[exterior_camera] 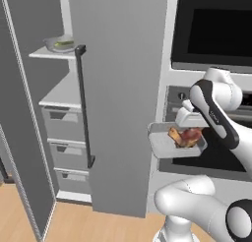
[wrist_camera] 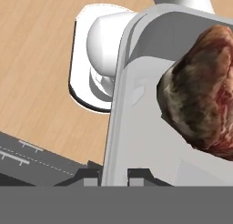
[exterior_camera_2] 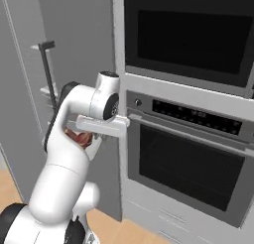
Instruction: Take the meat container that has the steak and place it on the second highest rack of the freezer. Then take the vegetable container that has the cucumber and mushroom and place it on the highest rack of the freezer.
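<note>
- Your pincer [wrist_camera: 113, 175] is clenched on the rim of the meat container [exterior_camera: 162, 148].
- The steak [exterior_camera: 185, 136] lies inside, just beyond the fingertips.
- You see the vegetable container [exterior_camera: 59, 44] far left, above, on a freezer shelf.

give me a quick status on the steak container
Gripper shut on meat container, steak inside. Held in the air by the oven front, not yet in the freezer. Open freezer door stands left of the racks.
</note>
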Controlling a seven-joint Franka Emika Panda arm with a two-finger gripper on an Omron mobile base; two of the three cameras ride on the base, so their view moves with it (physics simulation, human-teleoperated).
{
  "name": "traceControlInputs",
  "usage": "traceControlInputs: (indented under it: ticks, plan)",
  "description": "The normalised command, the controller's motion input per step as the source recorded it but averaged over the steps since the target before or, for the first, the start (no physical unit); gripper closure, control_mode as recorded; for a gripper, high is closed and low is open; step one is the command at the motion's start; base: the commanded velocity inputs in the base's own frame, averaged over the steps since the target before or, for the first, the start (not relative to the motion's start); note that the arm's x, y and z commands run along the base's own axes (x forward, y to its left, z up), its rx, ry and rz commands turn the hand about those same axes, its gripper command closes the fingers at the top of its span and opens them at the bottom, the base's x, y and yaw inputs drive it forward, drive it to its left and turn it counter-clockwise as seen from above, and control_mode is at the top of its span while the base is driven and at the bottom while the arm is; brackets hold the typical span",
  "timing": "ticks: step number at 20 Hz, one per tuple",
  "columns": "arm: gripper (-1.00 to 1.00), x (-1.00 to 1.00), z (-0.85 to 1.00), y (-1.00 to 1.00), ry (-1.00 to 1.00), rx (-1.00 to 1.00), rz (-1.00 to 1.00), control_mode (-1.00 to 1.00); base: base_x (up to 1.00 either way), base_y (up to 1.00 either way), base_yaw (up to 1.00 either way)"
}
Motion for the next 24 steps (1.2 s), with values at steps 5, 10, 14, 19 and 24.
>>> traceControlInputs:
  ticks: [5, 10, 14, 19, 24]
  plan:
    - [1.00, 0.00, 0.00, 0.00, 0.00, 0.00, 0.00, 1.00, 0.00, 0.98, -0.20]
    - [1.00, 0.00, 0.00, 0.00, 0.00, 0.00, 0.00, 1.00, 0.00, 0.99, -0.16]
    - [1.00, 0.00, 0.00, 0.00, 0.00, 0.00, 0.00, 1.00, 0.00, 0.79, -0.12]
    - [1.00, 0.00, 0.00, 0.00, 0.00, 0.00, 0.00, 1.00, 0.06, 0.48, -0.14]
    - [1.00, 0.00, 0.00, 0.00, 0.00, 0.00, 0.00, 1.00, 0.26, 0.30, -0.11]
